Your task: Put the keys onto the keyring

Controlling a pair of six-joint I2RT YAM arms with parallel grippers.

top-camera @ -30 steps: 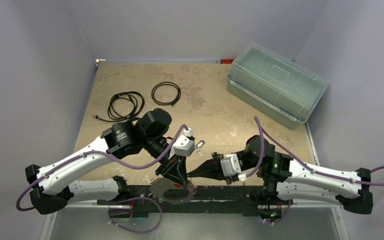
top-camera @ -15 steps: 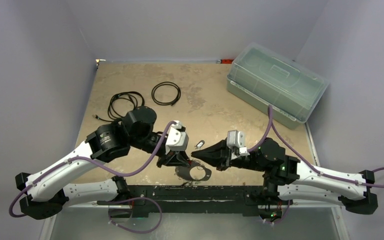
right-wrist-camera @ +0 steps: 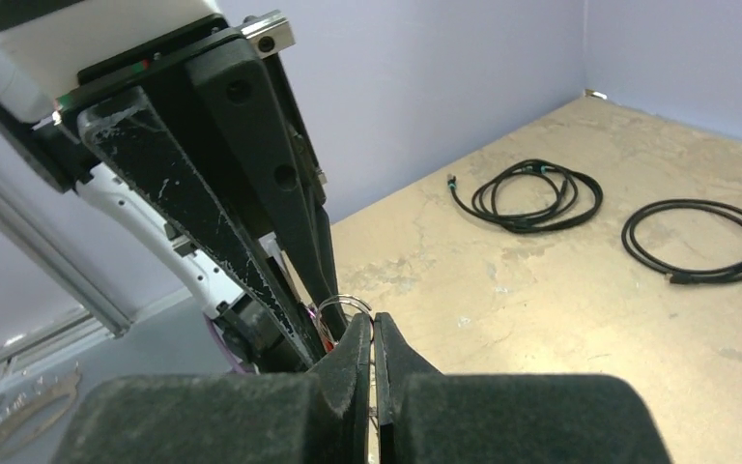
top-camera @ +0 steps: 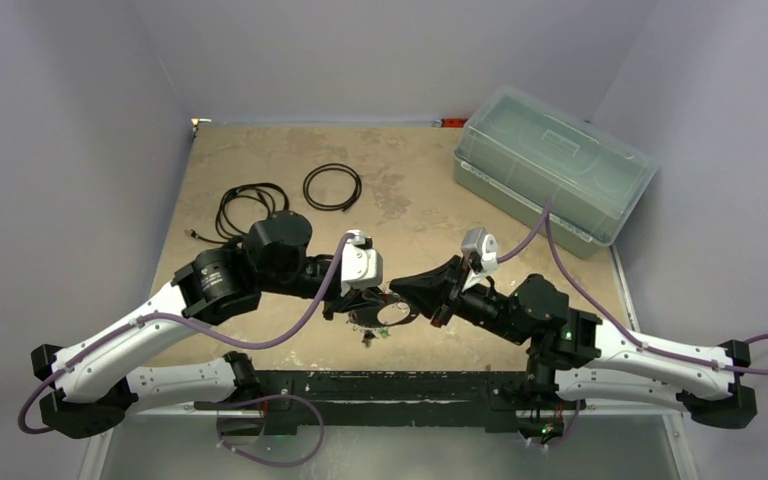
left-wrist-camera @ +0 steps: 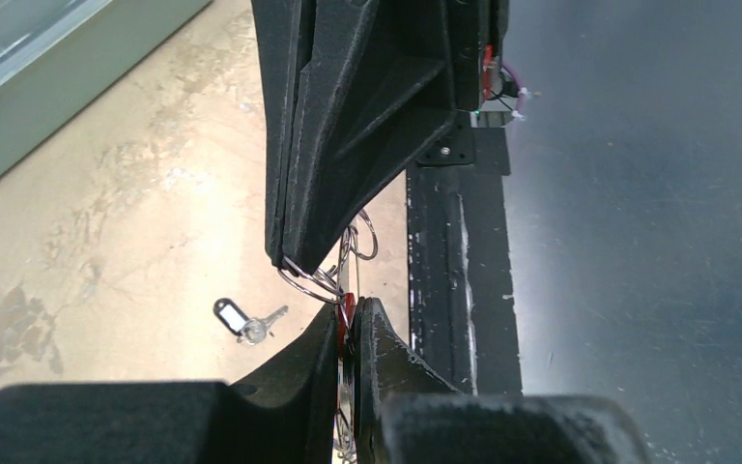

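Pale lilac walls [top-camera: 380, 60] are seen around a tan, mottled surface [top-camera: 415, 200], along whose near edge a black rail [top-camera: 440, 384] is fixed. At the far right a clear lidded bin [top-camera: 550, 170] is set. At the back left a larger cable coil [top-camera: 252, 210] and a smaller cable coil [top-camera: 332, 187] are laid side by side, well apart from the arms.

Both arms are brought tip to tip above the near middle of the surface, close to the rail. The left gripper [left-wrist-camera: 353, 324] is seen with its fingers drawn almost together, and a red key [left-wrist-camera: 348, 309] is clamped between their tips. The right gripper [right-wrist-camera: 374, 327] is pointed straight at it. Its fingers are pressed shut, and a thin silver wire of the keyring [left-wrist-camera: 307, 282] is pinched at their very end.

The keyring is thus held in the air between the two grippers, just beside the head of the red key. In the top view it is shown as a dark oval loop under the two tips. Whether the red key is already threaded on the wire cannot be told.

A black-tagged key [left-wrist-camera: 237, 317] with a silver blade is left lying flat on the surface, apart from both grippers, on the side towards the bin.
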